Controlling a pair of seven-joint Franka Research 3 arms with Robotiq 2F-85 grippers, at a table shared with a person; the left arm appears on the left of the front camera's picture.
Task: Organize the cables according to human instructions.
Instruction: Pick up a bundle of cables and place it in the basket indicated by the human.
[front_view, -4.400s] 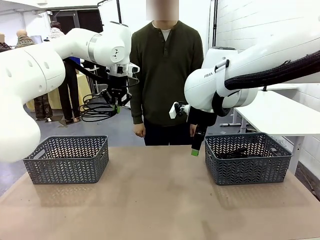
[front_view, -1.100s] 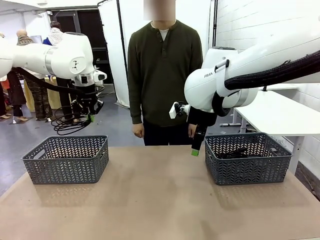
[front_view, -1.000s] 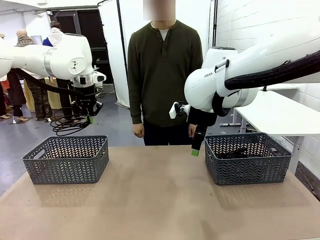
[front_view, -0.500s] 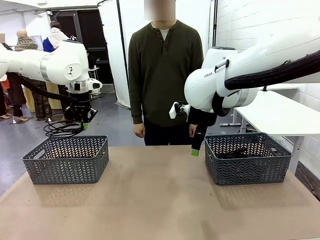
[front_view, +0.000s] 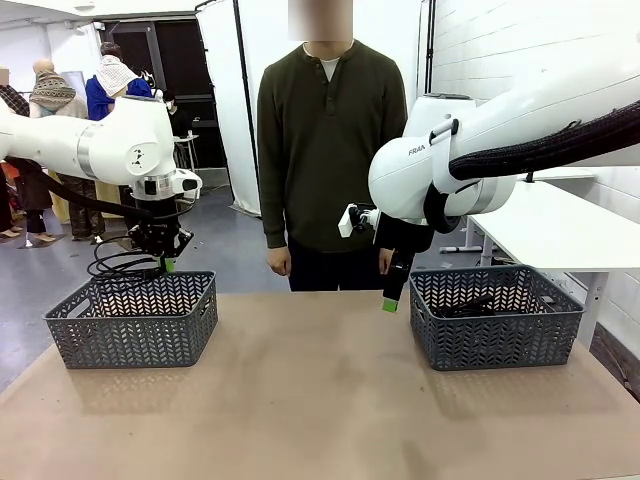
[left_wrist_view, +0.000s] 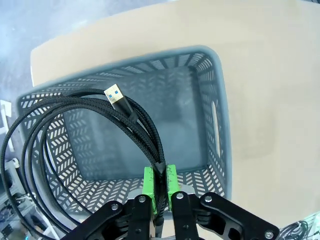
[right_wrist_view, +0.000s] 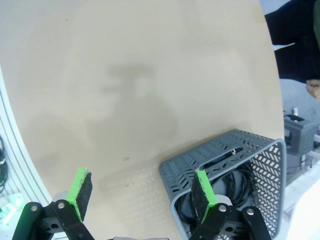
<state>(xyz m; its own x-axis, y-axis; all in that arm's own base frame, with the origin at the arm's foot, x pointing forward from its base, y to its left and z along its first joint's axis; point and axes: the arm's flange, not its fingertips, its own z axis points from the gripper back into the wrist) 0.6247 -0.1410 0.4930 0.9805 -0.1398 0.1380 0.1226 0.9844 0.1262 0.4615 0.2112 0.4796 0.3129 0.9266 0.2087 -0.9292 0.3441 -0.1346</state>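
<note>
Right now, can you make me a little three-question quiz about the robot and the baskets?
1. True or false: the left gripper is pinching a coiled black cable.
2. Which basket already has cables in it: A) the left basket or B) the right basket?
3. Fill in: the right gripper has its fingers ____.

Key:
1. True. The green pads are shut on the cable, which hangs above the left basket.
2. B. Dark cables lie inside it; the left basket's floor is bare.
3. Open, with nothing between them.
</note>
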